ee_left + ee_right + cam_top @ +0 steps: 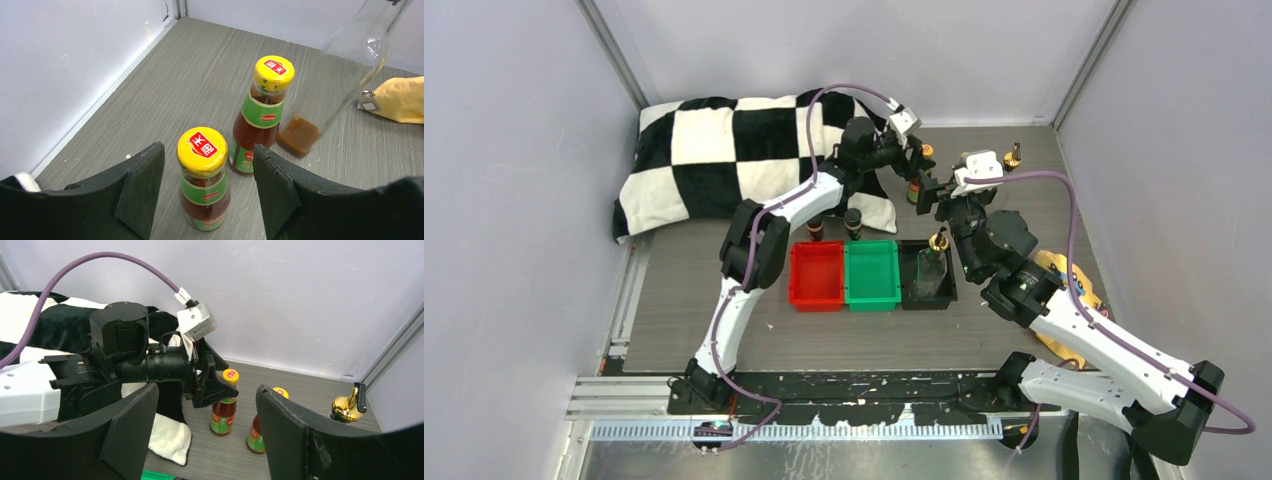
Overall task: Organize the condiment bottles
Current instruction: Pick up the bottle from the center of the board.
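Arm bases (699,385) sit nearest in the top view; two dark bottles (852,222) stand just behind the red and green trays (871,275), and a glass bottle (936,262) stands in the black tray (924,303) beside them.

Left wrist: the left end effector (207,151) is spread around one yellow-capped bottle (202,175) without touching it.

Right wrist: the right end effector (206,392) is spread and holds nothing.

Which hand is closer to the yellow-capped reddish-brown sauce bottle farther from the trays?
Left. The left hand has a finger on each side of that reddish-brown bottle; the right hand stands farther off, closer to the second yellow-capped bottle.
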`<state>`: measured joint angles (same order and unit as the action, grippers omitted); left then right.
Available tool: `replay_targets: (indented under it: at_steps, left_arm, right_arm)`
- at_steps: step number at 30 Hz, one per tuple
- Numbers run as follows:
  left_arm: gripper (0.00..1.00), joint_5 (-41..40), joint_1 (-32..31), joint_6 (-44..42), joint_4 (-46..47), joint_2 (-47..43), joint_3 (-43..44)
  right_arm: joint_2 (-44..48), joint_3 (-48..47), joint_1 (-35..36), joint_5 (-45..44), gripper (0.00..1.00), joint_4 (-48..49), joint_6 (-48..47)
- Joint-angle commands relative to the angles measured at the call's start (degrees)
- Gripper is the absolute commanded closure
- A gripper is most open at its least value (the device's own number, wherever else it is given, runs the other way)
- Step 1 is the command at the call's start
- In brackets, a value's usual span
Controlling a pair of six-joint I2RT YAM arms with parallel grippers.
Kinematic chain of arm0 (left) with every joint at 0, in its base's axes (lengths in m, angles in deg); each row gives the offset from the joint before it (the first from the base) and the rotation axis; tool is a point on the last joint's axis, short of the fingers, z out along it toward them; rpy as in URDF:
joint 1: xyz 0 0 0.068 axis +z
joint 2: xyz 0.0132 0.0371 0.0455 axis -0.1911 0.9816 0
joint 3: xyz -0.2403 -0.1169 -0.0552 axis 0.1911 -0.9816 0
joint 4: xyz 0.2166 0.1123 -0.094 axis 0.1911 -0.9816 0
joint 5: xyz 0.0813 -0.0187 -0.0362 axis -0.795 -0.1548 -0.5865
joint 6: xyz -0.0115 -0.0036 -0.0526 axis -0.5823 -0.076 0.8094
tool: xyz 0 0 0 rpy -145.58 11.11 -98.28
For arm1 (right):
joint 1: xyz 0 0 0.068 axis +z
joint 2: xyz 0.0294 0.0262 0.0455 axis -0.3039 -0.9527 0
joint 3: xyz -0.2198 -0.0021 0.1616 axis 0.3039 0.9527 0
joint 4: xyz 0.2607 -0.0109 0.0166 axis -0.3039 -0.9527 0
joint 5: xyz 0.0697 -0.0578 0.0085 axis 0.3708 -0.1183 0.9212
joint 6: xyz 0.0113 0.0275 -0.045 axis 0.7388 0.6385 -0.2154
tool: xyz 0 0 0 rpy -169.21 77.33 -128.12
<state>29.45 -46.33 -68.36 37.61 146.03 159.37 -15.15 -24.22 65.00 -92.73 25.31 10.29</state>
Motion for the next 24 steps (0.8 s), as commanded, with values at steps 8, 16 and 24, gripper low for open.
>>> replay_targets:
  at_steps: [8,16,24]
  left_arm:
    - [0.36,1.8,-0.4,1.8,3.1,1.8,3.2]
    - [0.45,2.4,-0.4,2.8,3.3,3.3,5.3]
    - [0.51,2.2,-0.5,4.0,5.6,2.9,4.9]
  right_arm:
    - [0.8,-0.3,0.3,0.2,0.23,3.1,-0.3]
    - [1.3,0.0,0.3,0.3,0.23,3.1,-0.3]
    - [1.0,0.2,0.3,0.4,0.23,3.2,-0.1]
